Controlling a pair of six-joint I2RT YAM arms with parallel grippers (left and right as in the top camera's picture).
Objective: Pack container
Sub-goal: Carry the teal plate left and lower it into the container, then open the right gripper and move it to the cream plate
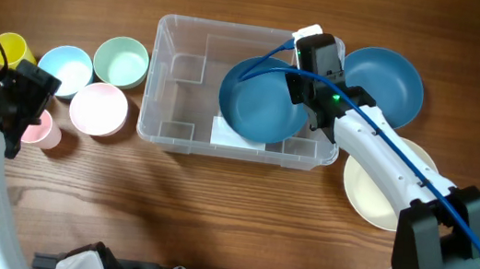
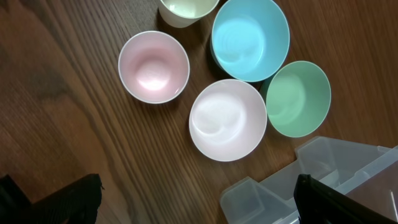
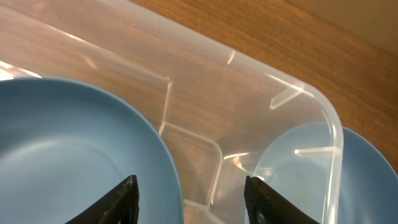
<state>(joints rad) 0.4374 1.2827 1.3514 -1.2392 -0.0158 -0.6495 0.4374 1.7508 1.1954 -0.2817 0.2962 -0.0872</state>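
The large clear plastic rectangular container (image 1: 156, 77) sits at the centre of the overhead frame, its long axis running left to right. At its right-hand end lies a dark blue round plastic plate (image 1: 258, 104); whether it rests flat or leans on the wall I cannot tell. The right gripper (image 3: 196, 200) hangs over that end with its jaws parted. In the right wrist view the plate's rim runs between the fingers with a plain gap on the right side, so the plate looks released, not grasped. The left gripper (image 2: 202, 200), at the left edge of the overhead frame, is spread wide and holds nothing.

The relation that counts is on the right. A second dark blue round bowl (image 1: 387, 79) lies just outside the container's right wall, in the upper right of the frame, with only that wall between it and the right gripper. A cream round plate (image 1: 381, 195) lies at the lower right, partly under the same arm. The right arm is the nearer one for both, and would likely have to rise clear of the rim before moving right.

The pastel bowls and cups (image 1: 97, 108) cluster left of the container, near the left gripper, so for that arm the container lies to the right
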